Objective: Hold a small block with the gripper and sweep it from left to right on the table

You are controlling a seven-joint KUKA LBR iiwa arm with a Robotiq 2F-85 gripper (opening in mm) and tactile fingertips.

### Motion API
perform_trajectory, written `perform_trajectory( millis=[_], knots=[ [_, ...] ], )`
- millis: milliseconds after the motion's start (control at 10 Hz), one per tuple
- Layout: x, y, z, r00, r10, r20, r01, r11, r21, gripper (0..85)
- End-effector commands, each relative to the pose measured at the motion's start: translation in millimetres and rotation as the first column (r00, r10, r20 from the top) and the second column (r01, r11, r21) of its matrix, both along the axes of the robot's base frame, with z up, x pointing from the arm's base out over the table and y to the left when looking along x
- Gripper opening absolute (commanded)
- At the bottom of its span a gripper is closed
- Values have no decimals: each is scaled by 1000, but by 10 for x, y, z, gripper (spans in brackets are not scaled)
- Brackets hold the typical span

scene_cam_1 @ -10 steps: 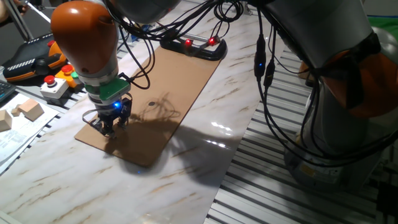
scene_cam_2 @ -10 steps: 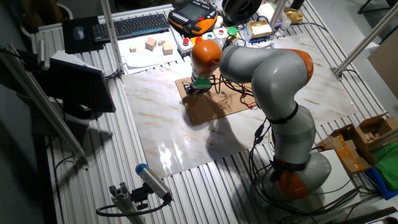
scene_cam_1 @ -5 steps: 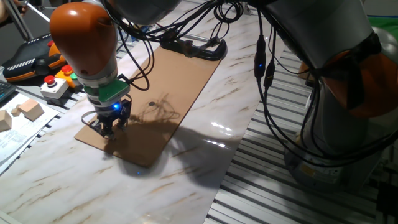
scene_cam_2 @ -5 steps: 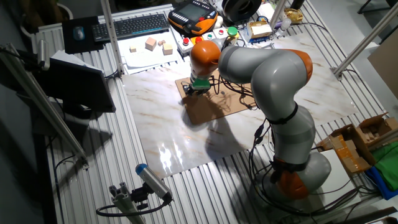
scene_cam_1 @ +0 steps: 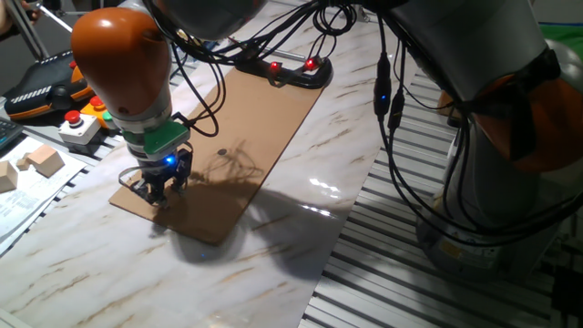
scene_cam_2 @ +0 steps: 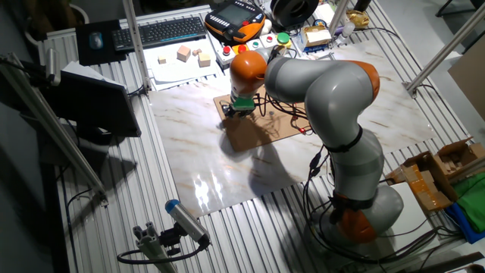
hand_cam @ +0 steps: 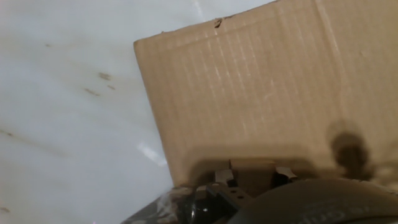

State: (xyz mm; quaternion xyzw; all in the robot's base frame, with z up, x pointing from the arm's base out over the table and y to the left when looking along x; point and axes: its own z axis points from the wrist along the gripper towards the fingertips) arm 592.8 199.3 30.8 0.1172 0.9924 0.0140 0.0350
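End effector (scene_cam_1: 160, 185) lit blue, tips down on cardboard sheet (scene_cam_1: 232, 146) near its 8 o'clock corner, marble bench (scene_cam_1: 118, 264) beneath, black clamp (scene_cam_1: 284, 71) at 12 o'clock edge

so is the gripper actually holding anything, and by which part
Probably the small block, pinched by its sides between the fingers of the gripper above the cardboard sheet; it's too cardboard-coloured to confirm.

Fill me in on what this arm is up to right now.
The KUKA arm has its hand lowered over the near corner of the cardboard sheet, which lies on the marble table. In the hand view, a small brown block appears to sit between the fingers, against the cardboard. Whether the fingers actually clamp it is hard to tell.
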Motion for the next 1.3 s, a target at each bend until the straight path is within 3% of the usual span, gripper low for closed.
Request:
perform_trajectory(
  millis=[0, 300, 1200],
  knots=[
    [-15, 13, -1, 1000, -1, 0, 1, 1000, 4, 7],
    [-74, 65, -20, 1000, -12, 9, 12, 1000, 3, 7],
    [-110, 68, 29, 1000, -18, 7, 18, 1000, -1, 7]
  ],
)
